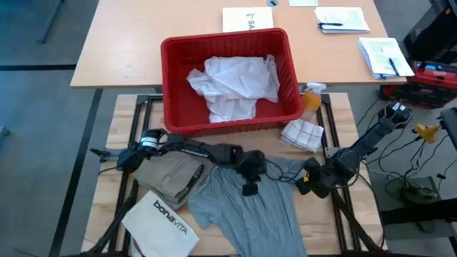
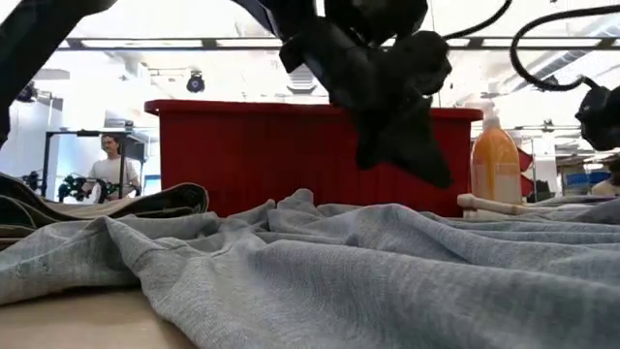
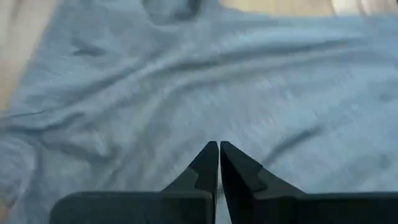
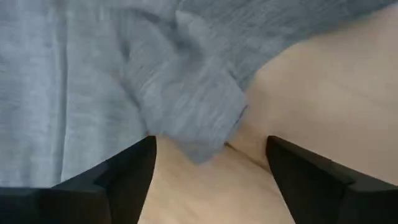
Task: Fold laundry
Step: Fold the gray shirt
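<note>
Presently I note the grey T-shirt (image 1: 246, 203) spread flat on the surface (image 1: 114, 182); left tool (image 3: 219, 163) closed, empty, above it; right tool (image 4: 211, 165) wide open, empty, at its sleeve.

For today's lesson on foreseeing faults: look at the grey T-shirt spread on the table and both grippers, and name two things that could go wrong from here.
1. The right gripper is open at the sleeve edge of the grey T-shirt; it may pinch only the hem, which could slip out.
2. The left gripper is shut above the shirt's middle; pressing down might bunch the already wrinkled cloth, perhaps dragging it toward the khaki garment beside it.
</note>
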Robot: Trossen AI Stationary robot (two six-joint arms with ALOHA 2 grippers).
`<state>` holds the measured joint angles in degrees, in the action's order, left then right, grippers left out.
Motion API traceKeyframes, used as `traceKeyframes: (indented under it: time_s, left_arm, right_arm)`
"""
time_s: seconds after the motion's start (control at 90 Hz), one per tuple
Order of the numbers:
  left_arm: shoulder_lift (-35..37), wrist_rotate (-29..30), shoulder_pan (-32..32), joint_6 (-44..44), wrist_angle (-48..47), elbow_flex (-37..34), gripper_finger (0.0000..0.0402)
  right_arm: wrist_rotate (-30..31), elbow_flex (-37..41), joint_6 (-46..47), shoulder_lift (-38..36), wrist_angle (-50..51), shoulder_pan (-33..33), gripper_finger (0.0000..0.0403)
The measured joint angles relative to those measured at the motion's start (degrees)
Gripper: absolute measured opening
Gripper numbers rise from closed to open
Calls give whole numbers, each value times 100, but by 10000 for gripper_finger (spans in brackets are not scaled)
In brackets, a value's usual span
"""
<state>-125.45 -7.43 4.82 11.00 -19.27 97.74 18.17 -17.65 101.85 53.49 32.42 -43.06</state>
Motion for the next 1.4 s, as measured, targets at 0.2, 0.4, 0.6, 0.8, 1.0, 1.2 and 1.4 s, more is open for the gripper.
traceKeyframes:
  time_s: [0.2,0.4,0.6,0.8,1.0,1.2,1.4]
  left_arm:
    - [2,462,17,334,128,-219,0]
    - [-64,506,-14,686,363,-466,0]
    - [-153,501,44,1004,415,-809,0]
    - [-72,487,80,1204,255,-1086,0]
    - [-35,477,80,1102,26,-1090,0]
    - [4,477,80,860,-183,-1098,0]
    - [2,479,80,753,-332,-1103,0]
  right_arm:
    - [541,-115,-137,17,-87,4,185]
    - [599,-131,-262,114,-253,-4,133]
    - [549,-144,-269,136,-142,-21,89]
    - [182,-316,-630,95,-1,-35,29]
    - [-65,-450,-945,83,213,-58,3]
    - [-199,-450,-1164,20,376,-58,1]
    - [-662,-485,-2097,-240,198,-253,0]
